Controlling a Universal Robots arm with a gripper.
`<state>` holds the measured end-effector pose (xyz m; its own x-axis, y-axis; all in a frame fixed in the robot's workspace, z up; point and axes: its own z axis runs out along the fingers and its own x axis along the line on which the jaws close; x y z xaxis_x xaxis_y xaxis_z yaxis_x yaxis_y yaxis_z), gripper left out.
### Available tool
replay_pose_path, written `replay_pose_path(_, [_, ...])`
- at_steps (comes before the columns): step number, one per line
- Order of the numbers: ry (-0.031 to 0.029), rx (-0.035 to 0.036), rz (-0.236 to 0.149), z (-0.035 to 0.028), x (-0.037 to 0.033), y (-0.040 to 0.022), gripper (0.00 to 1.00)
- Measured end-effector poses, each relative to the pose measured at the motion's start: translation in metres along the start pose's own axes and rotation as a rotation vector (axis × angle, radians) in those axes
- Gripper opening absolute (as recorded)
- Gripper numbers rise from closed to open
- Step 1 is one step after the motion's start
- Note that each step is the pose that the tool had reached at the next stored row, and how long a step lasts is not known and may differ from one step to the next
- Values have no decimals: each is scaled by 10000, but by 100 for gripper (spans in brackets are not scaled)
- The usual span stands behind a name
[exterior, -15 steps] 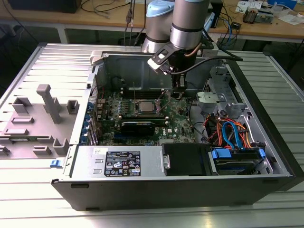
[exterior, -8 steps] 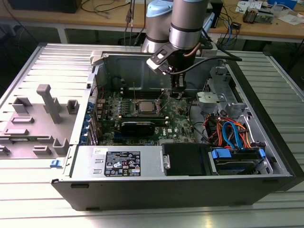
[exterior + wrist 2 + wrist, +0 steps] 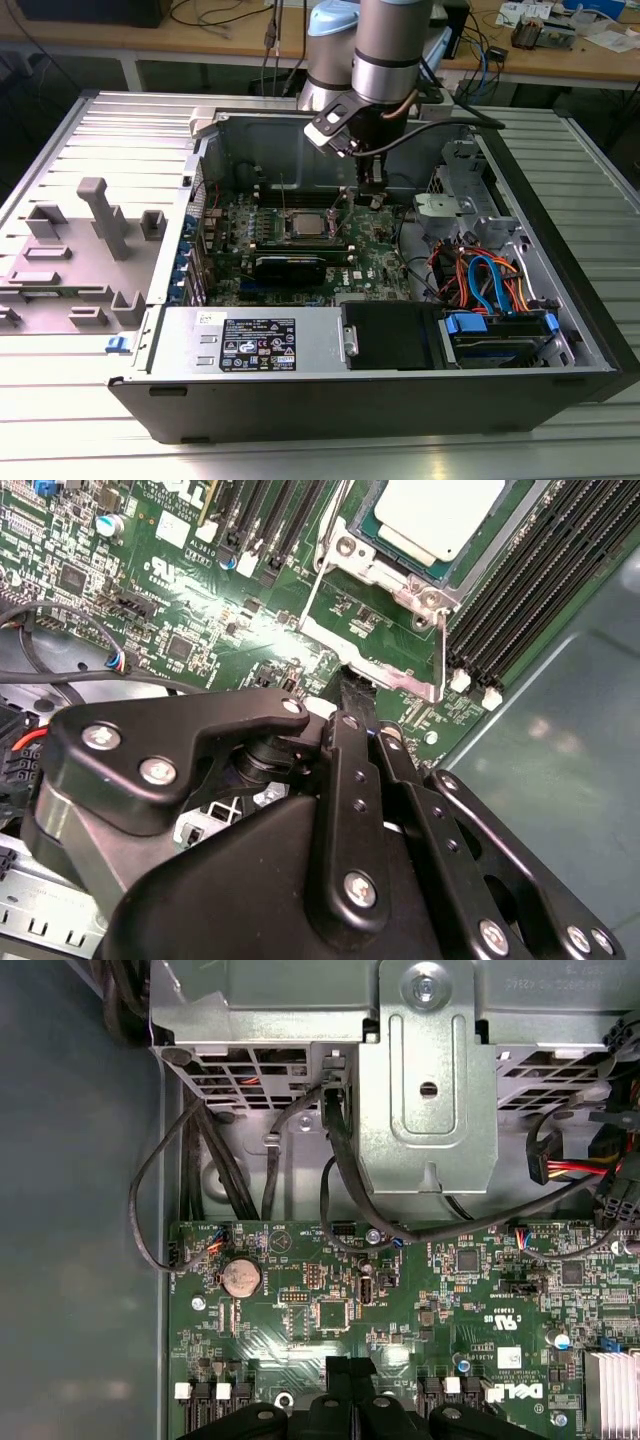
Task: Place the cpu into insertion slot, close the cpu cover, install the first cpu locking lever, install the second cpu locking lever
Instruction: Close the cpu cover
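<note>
The cpu point(image 3: 440, 515) is seen lying flat in the insertion slot point(image 3: 306, 237), near the middle of the motherboard point(image 3: 180, 600). The board sits inside the opened computer case point(image 3: 400, 390), which is laid on the slatted surface point(image 3: 320, 450). The cpu cover point(image 3: 375, 667) is judged to be raised off the chip and hinged at the socket edge nearest the gripper point(image 3: 355, 695), since the board is seen through its cut-out. In the second wrist view the jaws are drawn close together with nothing visible between them. Their tip is touching the cover's free edge or lies just beside it; which of the two cannot be told. A locking lever can be told apart from the cover's thin sides.

Several faults are judged possible from here. The tip could slip off the thin metal edge, because so little of that edge is offered to it. The cover could then fall hard onto the chip, or the tip could be driven into the small parts on the board beside the socket. If the chip is not fully seated, a closing cover could pinch it askew and harm the contacts beneath.

One cpu, one insertion slot, one cpu cover and one gripper are counted. Two screws point(image 3: 345, 546) are counted on the hinge bracket. Two banks of memory slots point(image 3: 520, 590) are counted, one on each side of the socket. One coin cell point(image 3: 240, 1278) is counted on the board.
</note>
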<state>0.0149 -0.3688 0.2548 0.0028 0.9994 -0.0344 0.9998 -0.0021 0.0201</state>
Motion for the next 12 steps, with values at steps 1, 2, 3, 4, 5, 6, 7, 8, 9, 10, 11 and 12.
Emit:
replay_pose_path(1, [0,0,0,0,0,-5,11])
replay_pose_path(2, [1,0,1,0,0,-10,11])
replay_pose_path(3, [0,0,1,0,0,-12,11])
replay_pose_path(4, [0,0,0,0,0,-13,11])
replay_pose_path(5, [0,0,1,0,0,-15,11])
replay_pose_path(6, [0,0,2,0,0,-17,11])
replay_pose_path(7, [-1,0,2,0,0,-18,11])
replay_pose_path(8, [0,0,1,0,0,-21,11])
replay_pose_path(9, [0,0,1,0,0,-23,11])
replay_pose_path(10, [0,0,1,0,0,-25,11])
replay_pose_path(11, [0,0,1,0,0,-29,11])
replay_pose_path(12, [0,0,1,0,0,-33,11])
